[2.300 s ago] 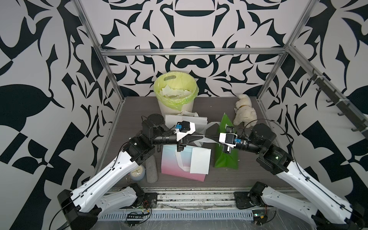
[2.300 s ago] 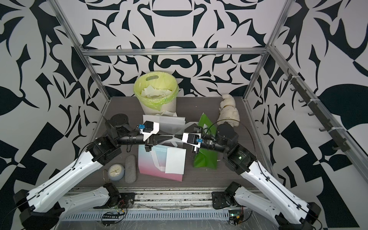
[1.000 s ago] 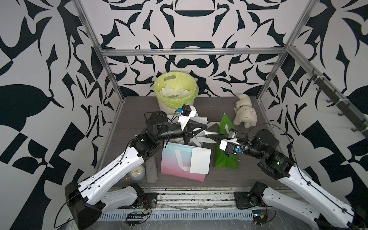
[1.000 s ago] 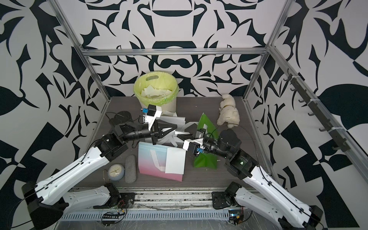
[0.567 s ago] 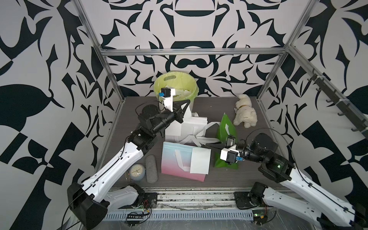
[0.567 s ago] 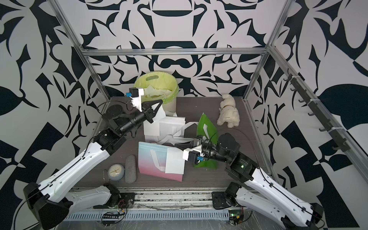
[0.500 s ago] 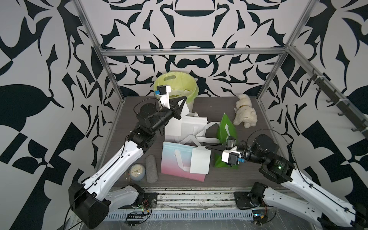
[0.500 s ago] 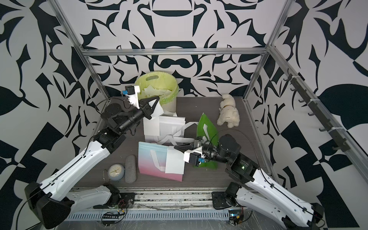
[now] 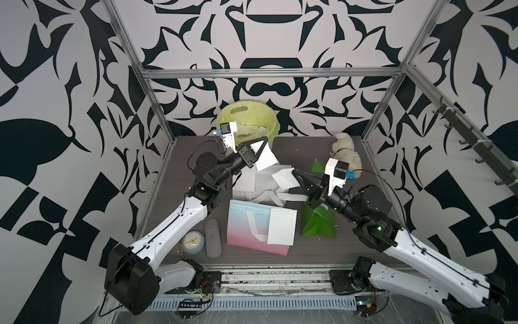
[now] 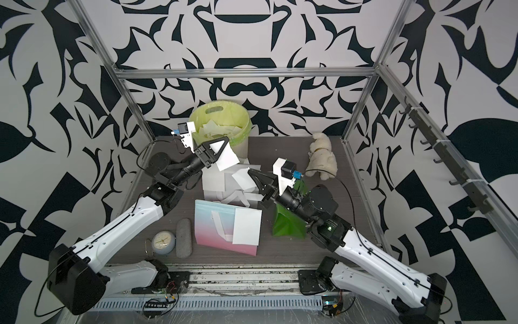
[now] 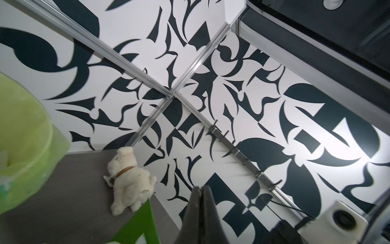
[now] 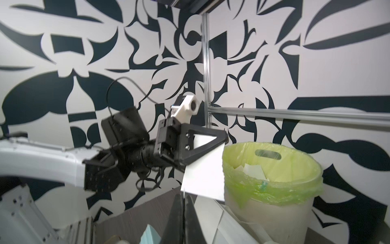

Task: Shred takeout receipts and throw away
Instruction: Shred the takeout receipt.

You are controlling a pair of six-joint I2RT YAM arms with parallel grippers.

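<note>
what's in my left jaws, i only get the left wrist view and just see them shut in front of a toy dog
observer: A torn white scrap. The left jaws are shut on its upper part.
operator: is it over the bin yet
observer: Not quite. It hangs just outside the bin, beside the rim rather than above the opening.
operator: and the right arm
observer: The right jaws are shut on a second scrap, held above the white tote bag.
</note>
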